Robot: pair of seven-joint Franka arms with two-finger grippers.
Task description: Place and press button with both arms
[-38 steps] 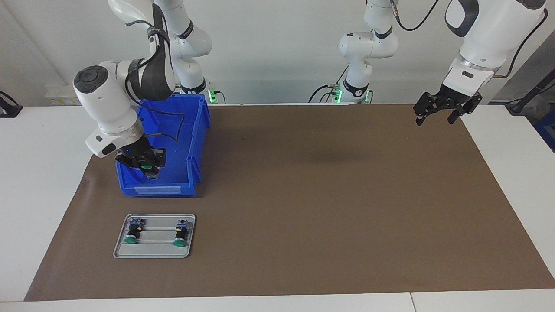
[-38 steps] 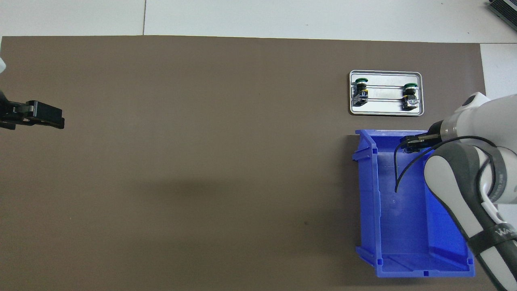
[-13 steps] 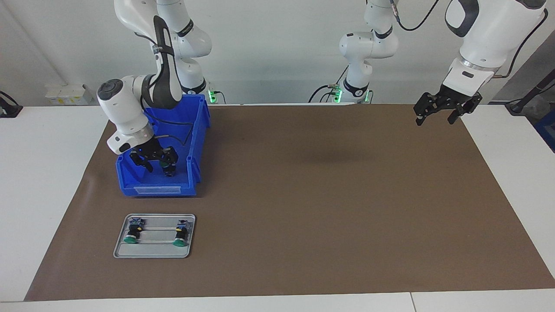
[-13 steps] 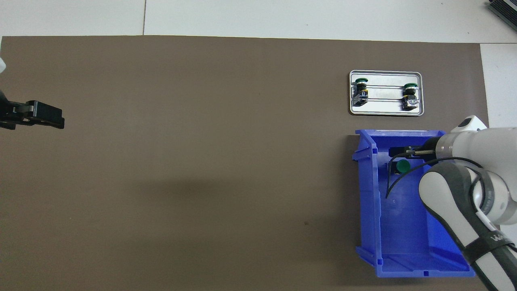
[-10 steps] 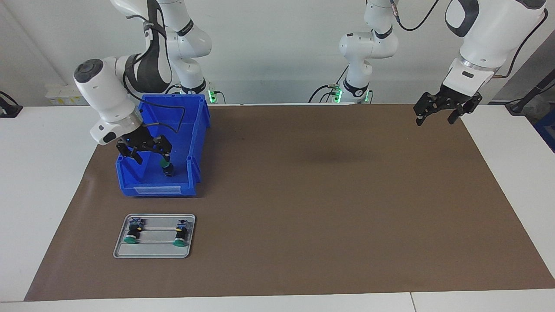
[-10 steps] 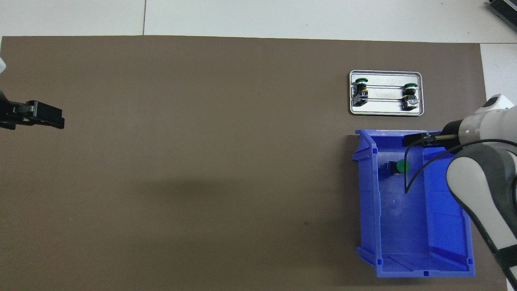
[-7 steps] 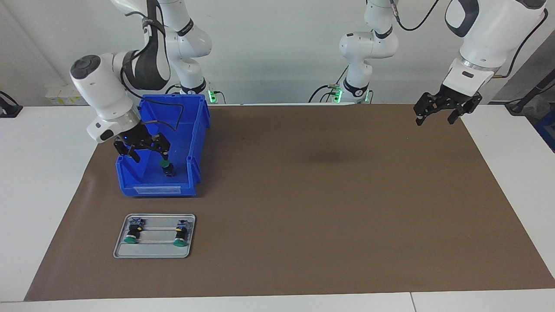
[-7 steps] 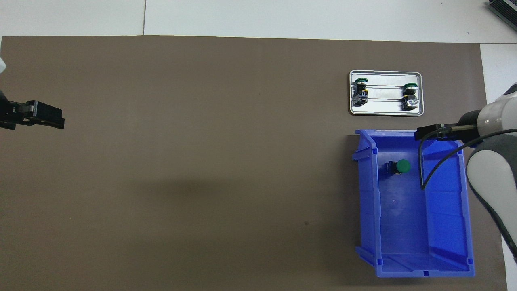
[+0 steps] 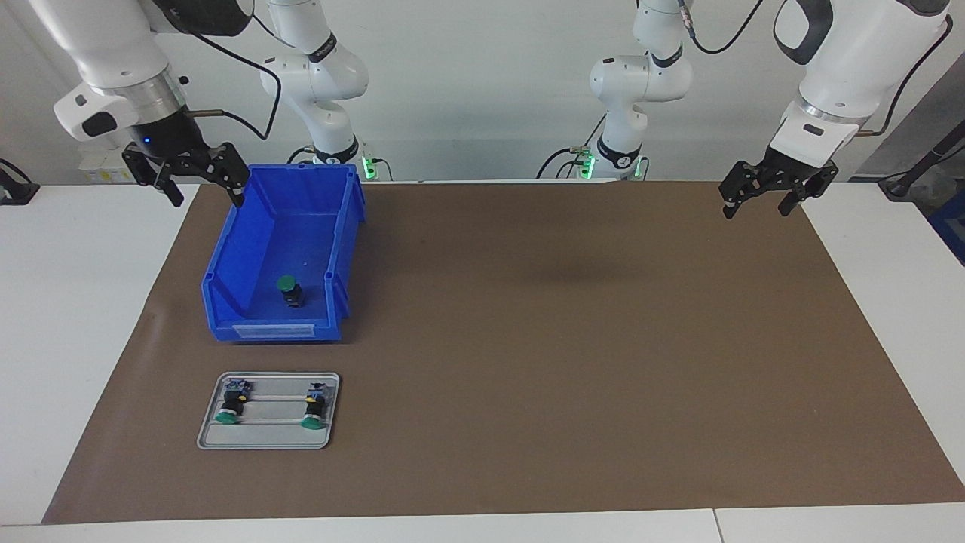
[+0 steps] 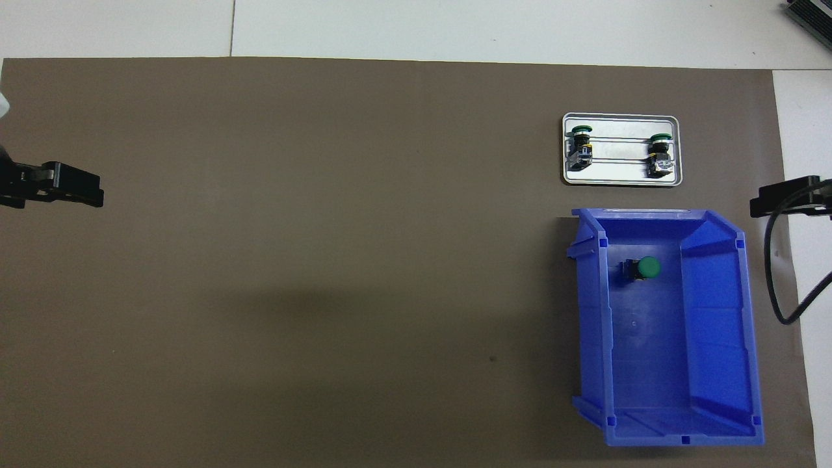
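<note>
You are looking at the button (image 9: 289,288) standing on the floor of the blue bin (image 9: 226,265), green cap up, in the part of the bin farther from the robots, with nothing gripping it. The bin is sitting on the brown mat (image 9: 528,339) at the right arm's end of the worktop, near the mat's edge closest to the robots. The right gripper (image 9: 202,188) is hanging in the air over the bin's end farther from the robots; its fingers are spread and holding nothing. The left gripper (image 9: 758,202) is waiting over the mat at the left arm's end, its fingers also spread and empty. Just beside the bin, farther from the robots, a grey metal tray (image 9: 207,436) is lying on the mat, carrying two more green-capped buttons (image 9: 231,403) on their sides, caps pointing away from the robots.
</note>
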